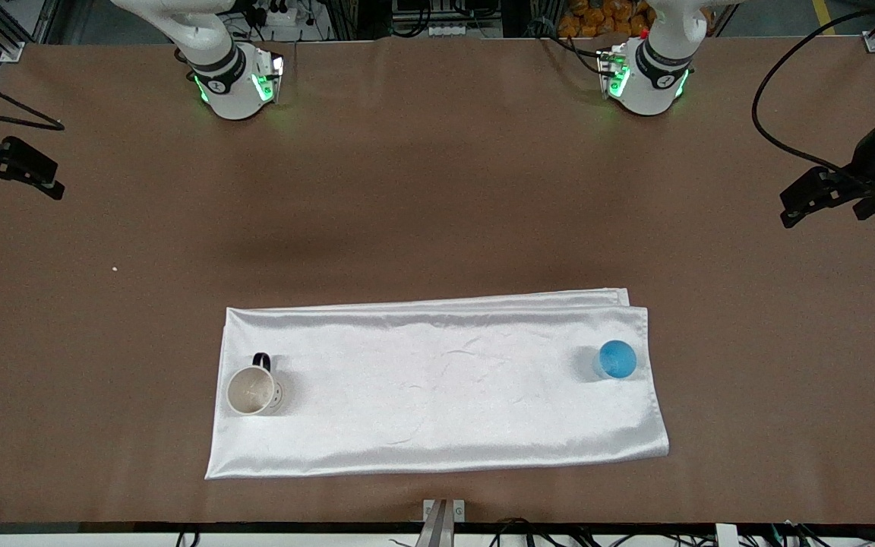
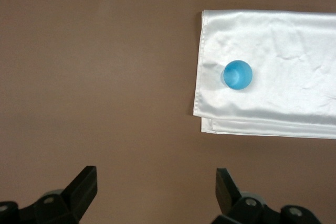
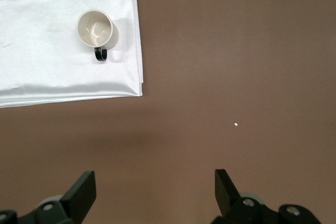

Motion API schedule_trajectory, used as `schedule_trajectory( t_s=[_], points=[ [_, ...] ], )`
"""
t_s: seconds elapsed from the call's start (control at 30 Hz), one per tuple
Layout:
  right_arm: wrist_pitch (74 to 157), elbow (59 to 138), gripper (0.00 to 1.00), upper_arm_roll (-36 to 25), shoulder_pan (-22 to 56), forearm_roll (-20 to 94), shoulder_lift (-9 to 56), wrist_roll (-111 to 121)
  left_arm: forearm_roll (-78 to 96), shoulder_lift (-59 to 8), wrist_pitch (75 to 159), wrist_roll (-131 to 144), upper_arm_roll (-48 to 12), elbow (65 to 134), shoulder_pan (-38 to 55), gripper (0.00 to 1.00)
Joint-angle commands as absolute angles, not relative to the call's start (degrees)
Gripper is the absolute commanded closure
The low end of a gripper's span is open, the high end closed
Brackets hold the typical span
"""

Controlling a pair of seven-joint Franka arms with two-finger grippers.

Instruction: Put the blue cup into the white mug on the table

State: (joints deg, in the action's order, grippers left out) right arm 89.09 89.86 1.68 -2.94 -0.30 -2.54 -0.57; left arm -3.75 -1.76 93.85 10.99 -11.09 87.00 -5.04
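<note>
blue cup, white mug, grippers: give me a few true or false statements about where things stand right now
1. The blue cup stands on the white cloth. True.
2. The blue cup sits inside the white mug. False: they are apart, the cup at the left arm's end of the cloth, the mug at the right arm's end.
3. The mug stands upright, mouth up, nothing in it. True.
4. The left gripper is shut on the cup. False: it is open over bare table, holding nothing.
5. The right gripper is open and empty. True.
</note>
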Motion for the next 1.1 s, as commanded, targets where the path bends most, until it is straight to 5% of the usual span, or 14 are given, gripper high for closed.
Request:
schedule_trajectory(
  t_s=[0.0,0.57,1.07],
  points=[
    [89.30,91.05,0.00,1.32,-2.72,0.62,-3.52,0.00,-2.55,-1.49,92.72,9.23,-10.99,86.48,-5.36,0.00],
    [89.73,92.55,0.00,1.41,-1.32,0.70,-2.11,-4.12,-2.37,-3.07,92.72,8.17,-10.72,86.84,-5.71,0.00],
    [95.97,92.90,0.00,1.49,5.00,0.70,6.76,-16.95,-2.46,-11.94,100.10,9.14,-10.90,86.92,-4.75,0.00]
  ],
)
